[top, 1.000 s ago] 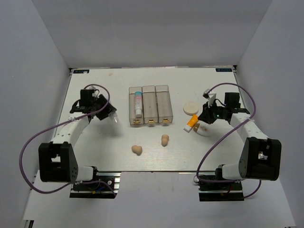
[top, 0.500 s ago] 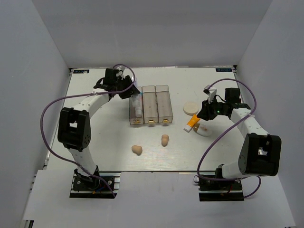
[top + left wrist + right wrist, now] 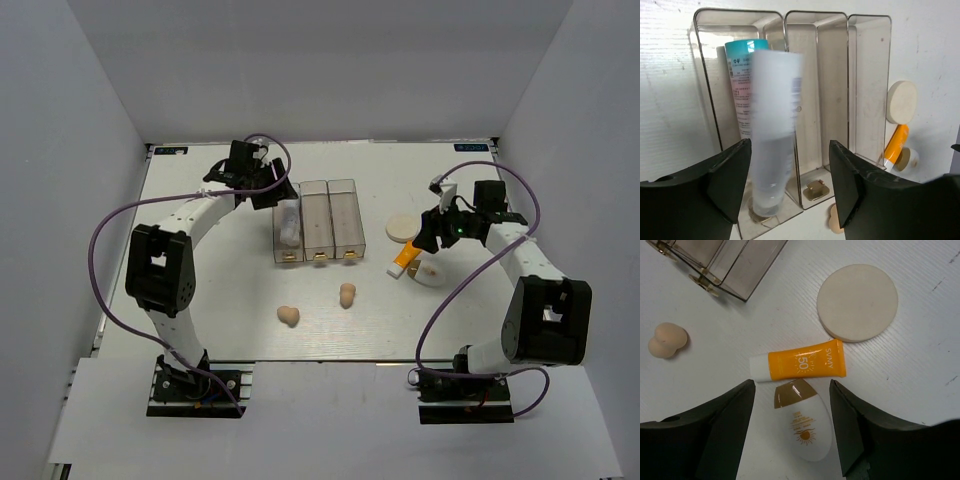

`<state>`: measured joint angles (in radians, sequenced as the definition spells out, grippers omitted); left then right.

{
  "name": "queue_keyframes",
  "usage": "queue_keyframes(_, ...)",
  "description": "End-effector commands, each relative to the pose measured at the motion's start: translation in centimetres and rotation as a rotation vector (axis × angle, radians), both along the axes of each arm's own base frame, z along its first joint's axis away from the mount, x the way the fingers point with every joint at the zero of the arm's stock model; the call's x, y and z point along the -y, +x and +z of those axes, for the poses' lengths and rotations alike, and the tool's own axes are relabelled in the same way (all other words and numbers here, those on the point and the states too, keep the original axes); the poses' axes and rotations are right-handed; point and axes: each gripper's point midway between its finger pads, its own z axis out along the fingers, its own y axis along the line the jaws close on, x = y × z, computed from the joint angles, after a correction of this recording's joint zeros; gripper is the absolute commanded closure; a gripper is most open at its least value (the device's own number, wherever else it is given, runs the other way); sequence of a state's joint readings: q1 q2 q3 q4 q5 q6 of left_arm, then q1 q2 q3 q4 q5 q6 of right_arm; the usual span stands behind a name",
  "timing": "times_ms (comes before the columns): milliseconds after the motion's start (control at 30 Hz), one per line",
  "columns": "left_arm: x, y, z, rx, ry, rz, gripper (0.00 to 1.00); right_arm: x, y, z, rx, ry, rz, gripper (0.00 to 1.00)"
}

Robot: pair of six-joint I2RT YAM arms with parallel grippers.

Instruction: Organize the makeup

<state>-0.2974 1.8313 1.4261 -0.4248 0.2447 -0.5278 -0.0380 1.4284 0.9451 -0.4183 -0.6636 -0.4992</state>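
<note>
My left gripper [image 3: 790, 152] hangs open over the back end of the clear box [image 3: 335, 228]. A blurred white tube [image 3: 772, 125] is between its fingers, over the left compartment where a tube with a pink-blue label and teal cap [image 3: 742, 80] lies. My right gripper [image 3: 791, 407] is open, straddling a white oval bottle with a brown cap [image 3: 810, 432] without touching it. The orange-white tube [image 3: 805, 365] lies just beyond it, then the round cream puff [image 3: 857, 302]. Two beige sponges [image 3: 289, 316] [image 3: 347, 295] rest in front of the box.
The box's middle and right compartments [image 3: 867, 75] hold nothing. Grey walls close in the white table [image 3: 200, 280] on three sides. Purple cables loop over both arms.
The left arm swung from the table's left side to behind the box, and its jaws opened around the white tube. The right gripper opened above the oval bottle.
</note>
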Motion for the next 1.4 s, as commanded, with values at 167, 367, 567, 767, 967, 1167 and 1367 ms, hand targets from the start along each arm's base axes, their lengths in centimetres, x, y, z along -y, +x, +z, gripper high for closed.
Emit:
queue_keyframes(167, 0.8, 0.5, 5.2, 0.126, -0.035, -0.006, 0.33, 1.0, 3.4, 1.3, 0.031, -0.027, -0.104, 0.35)
queue_keyframes(367, 1.2, -2.1, 8.0, 0.195, -0.109, -0.026, 0.63, 2.6, 7.9, 1.5, -0.005, -0.021, -0.309, 0.62)
queue_keyframes(567, 0.0, -6.0, 8.4, 0.208, -0.119, -0.007, 0.58, 2.5, 10.9, -0.6, -0.109, 0.013, -0.37, 0.57)
queue_keyframes(767, -0.7, -10.3, 7.2, 0.169, -0.118, -0.008, 0.32, 2.6, 13.3, -3.9, -0.263, 0.021, -0.435, 0.47)
queue_keyframes(967, -2.3, -14.5, 5.3, 0.1, -0.098, 0.022, 0.28, 2.4, 13.3, -6.2, -0.327, 0.015, -0.442, 0.44)
queue_keyframes(1167, -3.5, -17.3, 4.2, 0.055, -0.101, 0.061, 0.28, 1.5, 11.9, -7.9, -0.412, 0.007, -0.414, 0.45)
queue_keyframes(1367, -3.6, -18.2, 3.3, 0.025, -0.11, 0.067, 0.28, 0.9, 10.4, -9.7, -0.466, -0.02, -0.394, 0.47)
